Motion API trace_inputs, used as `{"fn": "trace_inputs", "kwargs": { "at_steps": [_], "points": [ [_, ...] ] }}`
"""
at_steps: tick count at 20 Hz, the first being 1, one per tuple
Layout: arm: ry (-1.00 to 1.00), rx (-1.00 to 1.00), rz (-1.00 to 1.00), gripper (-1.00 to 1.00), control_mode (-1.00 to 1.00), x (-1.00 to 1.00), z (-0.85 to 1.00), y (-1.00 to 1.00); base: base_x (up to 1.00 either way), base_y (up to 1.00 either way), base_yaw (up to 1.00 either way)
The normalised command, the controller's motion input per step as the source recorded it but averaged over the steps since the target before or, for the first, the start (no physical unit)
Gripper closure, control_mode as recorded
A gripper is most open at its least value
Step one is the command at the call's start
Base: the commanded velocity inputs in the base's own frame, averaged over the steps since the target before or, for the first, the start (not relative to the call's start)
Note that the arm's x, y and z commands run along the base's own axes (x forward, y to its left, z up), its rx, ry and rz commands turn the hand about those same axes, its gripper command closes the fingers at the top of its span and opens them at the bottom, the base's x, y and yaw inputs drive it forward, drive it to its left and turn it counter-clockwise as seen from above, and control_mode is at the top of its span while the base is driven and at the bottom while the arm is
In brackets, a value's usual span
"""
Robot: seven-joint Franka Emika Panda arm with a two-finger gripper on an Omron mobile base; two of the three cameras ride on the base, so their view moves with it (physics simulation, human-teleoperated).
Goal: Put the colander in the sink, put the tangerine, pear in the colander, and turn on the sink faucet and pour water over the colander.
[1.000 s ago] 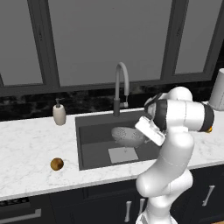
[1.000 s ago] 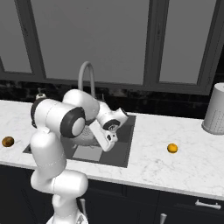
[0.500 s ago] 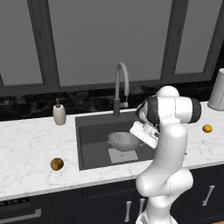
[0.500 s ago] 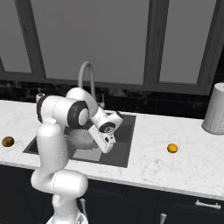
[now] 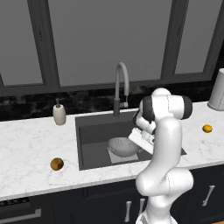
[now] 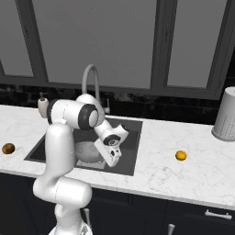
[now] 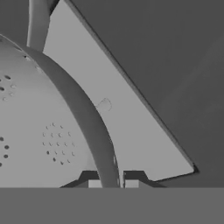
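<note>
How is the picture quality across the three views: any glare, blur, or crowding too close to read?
Left base view: even flat light, sharp; the colander reads clearly in the dark sink. Right base view: equally sharp, no glare; the tangerine casts only a faint shadow. Hand view: very close, the colander's rim fills the left, its holes soft.

The arm [image 5: 164, 144] is glossy white, built of rounded, bulbous segments, with dark grey rings at its joints. A fat white base link swells below. Next to the gripper [image 7: 110, 181], the hand is a flat white block with a dark round face; the fingertips [image 7: 132, 176] are small and dark.
</note>
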Motion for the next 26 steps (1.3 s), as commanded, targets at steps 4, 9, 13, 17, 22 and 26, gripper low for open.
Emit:
{"fn": "trace_inputs", "kwargs": {
  "at_steps": [4,9,13,17,22,26],
  "points": [
    [0.04,0.0,0.0,1.0,-1.0,0.08,-0.37,0.0,0.0,0.0,0.0],
    [0.04,0.0,0.0,1.0,-1.0,0.19,-0.3,0.0,0.0,0.0,0.0],
    [0.01,-0.03,0.03,1.0,-1.0,0.06,-0.23,0.13,0.0,0.0,0.0],
    [-0.01,-0.07,0.07,1.0,-1.0,-0.26,-0.17,0.23,0.0,0.0,0.0],
    [-0.13,-0.13,0.07,1.0,-1.0,-0.41,-0.11,0.12,0.0,0.0,0.0],
    [-0.14,-0.11,0.0,1.0,-1.0,-0.24,-0.11,0.0,0.0,0.0,0.0]
  ]
}}
